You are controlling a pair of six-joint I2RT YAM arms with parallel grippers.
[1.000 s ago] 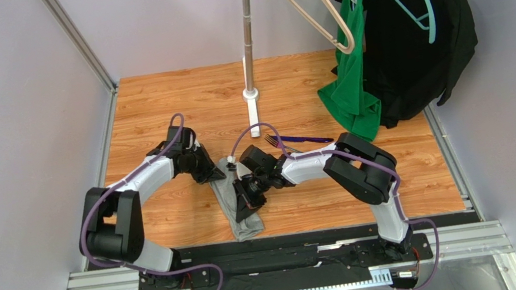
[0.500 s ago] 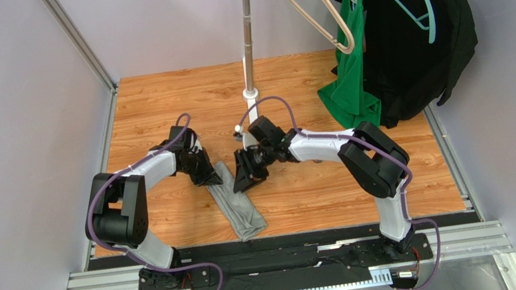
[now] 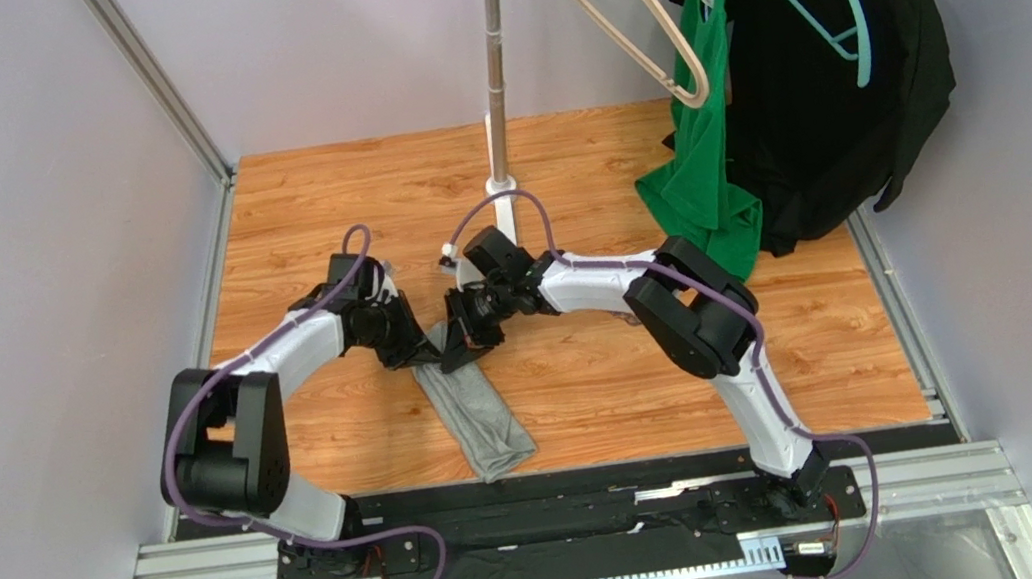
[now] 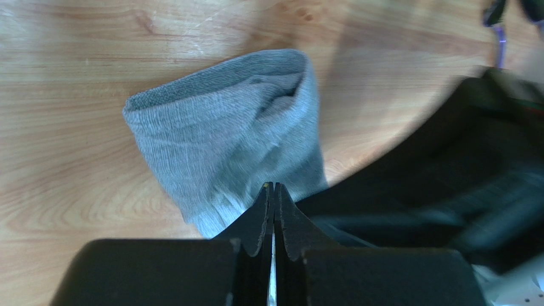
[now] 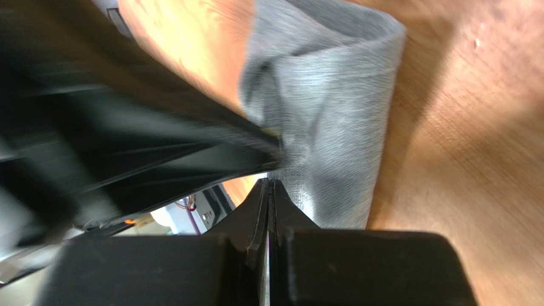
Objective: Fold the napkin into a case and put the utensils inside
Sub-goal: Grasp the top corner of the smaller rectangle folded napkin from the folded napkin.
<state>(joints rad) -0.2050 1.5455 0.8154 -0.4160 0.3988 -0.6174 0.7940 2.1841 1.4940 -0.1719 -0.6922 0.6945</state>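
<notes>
Grey case (image 3: 479,413) lies on desk (image 3: 626,380) at frame centre, long axis slanting from centre down toward lower middle. Both tools meet at its upper end and are equally near: left tool (image 4: 274,189) on the left side, right tool (image 5: 268,185) on the right. Both have jaws closed, each apparently pinching the cloth edge. Left forearm reaches up-right, right forearm stretches leftward, wrist dipped. Utensils mostly hidden by right arm.

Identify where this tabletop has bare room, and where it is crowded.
Free: wood left of the pole base, and the patch between napkin and right arm. Crowded: left gripper and right gripper at the napkin's far end; green garment back right.
</notes>
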